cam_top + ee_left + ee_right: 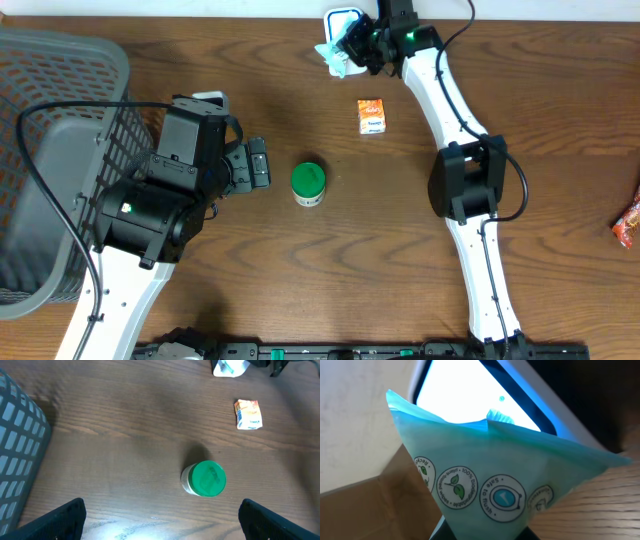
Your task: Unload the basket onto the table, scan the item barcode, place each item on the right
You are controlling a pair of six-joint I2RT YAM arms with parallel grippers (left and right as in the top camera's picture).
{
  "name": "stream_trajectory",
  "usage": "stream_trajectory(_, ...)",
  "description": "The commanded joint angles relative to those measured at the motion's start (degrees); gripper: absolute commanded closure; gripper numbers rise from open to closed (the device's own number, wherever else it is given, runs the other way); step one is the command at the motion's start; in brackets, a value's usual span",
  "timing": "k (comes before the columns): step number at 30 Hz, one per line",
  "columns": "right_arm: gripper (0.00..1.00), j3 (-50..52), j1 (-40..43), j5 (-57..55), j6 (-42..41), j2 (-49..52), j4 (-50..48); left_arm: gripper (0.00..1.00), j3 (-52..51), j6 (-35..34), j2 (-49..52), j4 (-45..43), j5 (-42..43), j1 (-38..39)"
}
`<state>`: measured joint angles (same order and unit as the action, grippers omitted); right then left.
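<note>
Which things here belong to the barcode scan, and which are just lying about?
In the job: teal pouch, held by the right tool; lit scanner window behind it.
Lying about: green-lidded jar, orange carton, grey basket, red packet at the table's right edge.

Tabletop point(330, 290): brown wood grain, smooth, low sheen where I see light.
Pouch point(495, 460): thin teal plastic film, slightly glossy, creased, printed round badges.
Scanner point(465, 405): glossy lit window, smooth white plastic frame.
Jar point(202, 479): green plastic lid, matt.
Carton point(247, 413): printed paper, I'd say.
Basket point(60, 90): grey plastic lattice, matt.
</note>
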<state>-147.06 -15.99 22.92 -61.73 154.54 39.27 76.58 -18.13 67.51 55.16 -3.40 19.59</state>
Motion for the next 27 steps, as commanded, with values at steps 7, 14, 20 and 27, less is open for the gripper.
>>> stream_trajectory(7, 0.99, -1.3, -0.5, 12.7, -9.3, 2.0, -8.7, 0.02, 0.4, 0.5, 0.2, 0.1, -0.7, -0.3)
stream_trajectory(14, 0.99, -1.3, 2.5, 24.5, -3.0, 0.3, -11.8, 0.02, 0.4, 0.5, 0.2, 0.1, -0.7, -0.3)
stream_trajectory(20, 0.98, -1.3, 7.0, 16.2, 12.0, -7.7, 3.5, 0.02, 0.4, 0.5, 0.2, 0.1, -0.7, -0.3)
stream_trajectory(27, 0.99, -1.3, 13.9, -27.3, 32.5, -21.4, 28.6, 0.02, 0.4, 0.5, 0.2, 0.1, -0.7, -0.3)
